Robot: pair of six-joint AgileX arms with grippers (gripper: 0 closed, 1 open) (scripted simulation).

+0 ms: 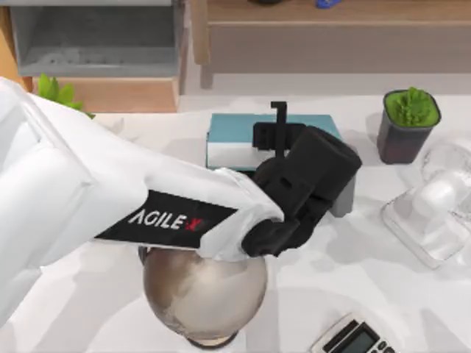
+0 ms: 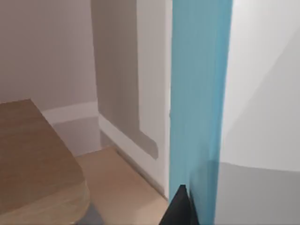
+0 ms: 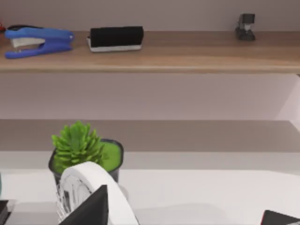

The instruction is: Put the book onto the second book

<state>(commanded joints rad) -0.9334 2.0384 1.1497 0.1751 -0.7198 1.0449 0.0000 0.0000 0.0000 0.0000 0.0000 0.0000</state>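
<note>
- The book [image 1: 235,131] we see is light teal-blue with white page edges.
- Our left arm [image 1: 88,191] is white with a black band lettered in white; its pincer [image 1: 278,125] is black.
- The plant [image 1: 411,107] is bright green in a dark pot.
- The globe [image 1: 202,294] is brownish-bronze.
- The stapler [image 3: 37,40] is blue.
- The bench [image 1: 309,294] is white.

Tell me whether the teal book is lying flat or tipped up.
Flat, seemingly: the top view shows the book's teal cover facing up, white page edge toward the front, the left gripper over it. What lies beneath is hidden.

The white table [image 1: 331,287] carries a globe [image 1: 202,290], potted plant [image 1: 407,125] and calculator [image 1: 352,338].
</note>
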